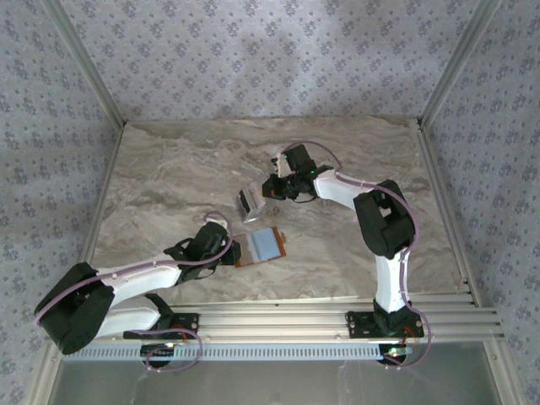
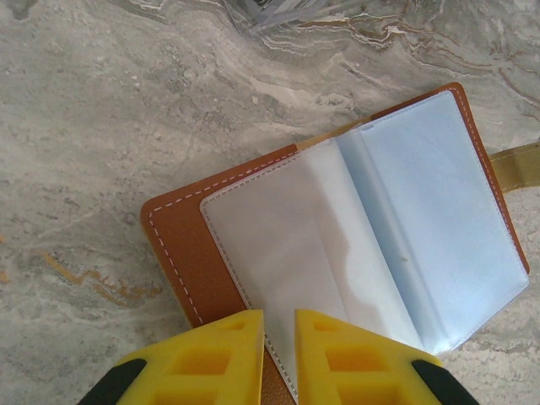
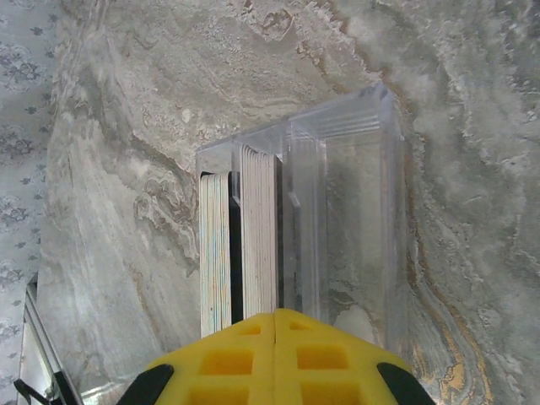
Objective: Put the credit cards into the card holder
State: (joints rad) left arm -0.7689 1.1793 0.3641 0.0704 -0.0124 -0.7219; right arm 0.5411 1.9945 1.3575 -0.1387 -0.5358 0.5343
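I see the grey-brown marbled table (image 1: 169,169) carrying everything. The brown leather folding card holder (image 1: 261,246) lies open near its middle, just ahead of my left arm (image 1: 135,274). Its blue-grey clear plastic sleeves (image 2: 422,219) face up and a tan clasp tab (image 2: 519,164) sticks out at one side. Just beyond it, not touching, stands a clear plastic box with dividers (image 1: 249,201). In the right wrist view the pale, dark-edged credit cards (image 3: 260,236) stand on edge in two packs in its left compartments. The left end effector (image 2: 278,325) sits at the card holder's near edge, its yellow fingers (image 2: 211,354) a thin slit apart, with the sleeve's edge and the leather cover showing through that slit. The right end effector (image 3: 276,325) hangs over the box at the near end of the cards, its fingers pressed together with no gap. I cannot tell whether a card is nipped between them.
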